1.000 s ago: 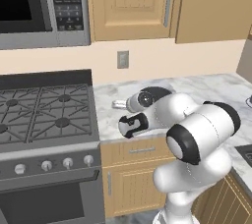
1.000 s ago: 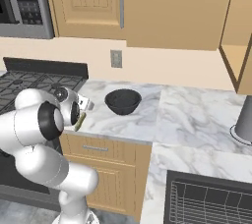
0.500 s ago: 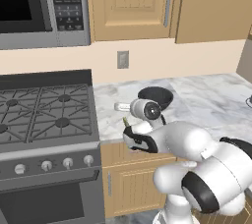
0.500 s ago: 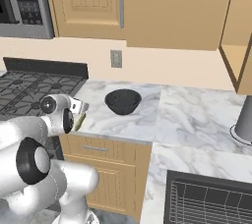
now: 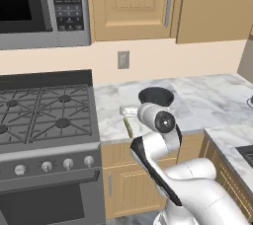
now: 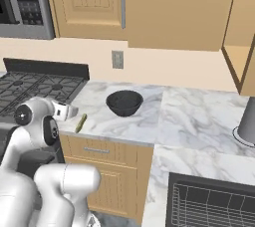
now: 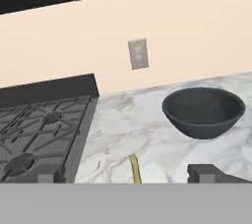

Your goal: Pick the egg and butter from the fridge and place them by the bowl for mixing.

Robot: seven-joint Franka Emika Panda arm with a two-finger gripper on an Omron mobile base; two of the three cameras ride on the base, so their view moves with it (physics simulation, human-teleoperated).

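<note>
1. Marble-patterned white and grey, the bench (image 6: pixel 199 116) runs from the stove to the right, with light wooden cabinet doors below and above it.
2. On it lies the butter (image 6: pixel 80 123), a thin yellowish-olive stick, flat on the stone near the front edge; it also shows in the left base view (image 5: pixel 128 127) and in the hand view (image 7: pixel 135 170).
3. The bowl (image 6: pixel 124 102), shallow, round and dark grey, stands upright on the bench behind and to the right of the butter, near it but clearly apart from it.
4. The hand (image 7: pixel 128 174) is held up above the bench, short of the butter; its two dark fingertips (image 7: pixel 209 173) stand spread wide and pinch nothing.
5. In the hand view the butter's far end pokes up between the fingertips, touching neither.
6. A gas stove (image 5: pixel 44 113) with dark grates adjoins the bench's left end; its knobs sit in a row on the grey front panel.
7. A grey wall outlet (image 6: pixel 117 59) is set in the cream wall above the bowl.
8. A microwave (image 5: pixel 44 7) hangs over the stove.
9. The egg and the fridge cannot be made out.
</note>
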